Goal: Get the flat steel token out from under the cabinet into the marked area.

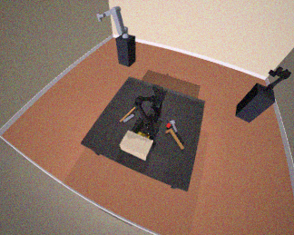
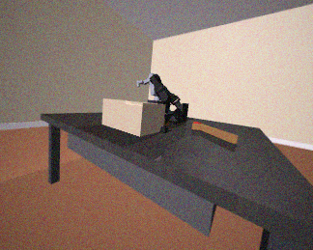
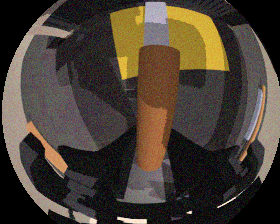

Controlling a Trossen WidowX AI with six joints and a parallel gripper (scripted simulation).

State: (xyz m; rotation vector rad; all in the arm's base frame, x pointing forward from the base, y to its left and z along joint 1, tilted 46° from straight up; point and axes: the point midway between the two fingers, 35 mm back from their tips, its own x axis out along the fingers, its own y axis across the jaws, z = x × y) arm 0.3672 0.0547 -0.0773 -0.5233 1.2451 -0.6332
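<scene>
My gripper [image 1: 144,126] [image 2: 170,123] [image 3: 151,130] is shut on a long tool with a brown wooden handle [image 3: 155,106] and a grey end [image 3: 156,23]. It is low over the table, right in front of the beige cabinet [image 1: 136,146] [image 2: 127,116]. In the wrist view the tool's grey end reaches over the yellow marked area [image 3: 196,37]. The cabinet hides part of the arm in the exterior view. I see no steel token in any view.
A second wooden-handled tool [image 1: 128,115] lies left of the arm. A third one [image 1: 176,137] [image 2: 216,132], with a red part [image 1: 169,125] near its grey head, lies to the right. The dark table [image 1: 181,164] [image 2: 207,175] ends close behind the cabinet.
</scene>
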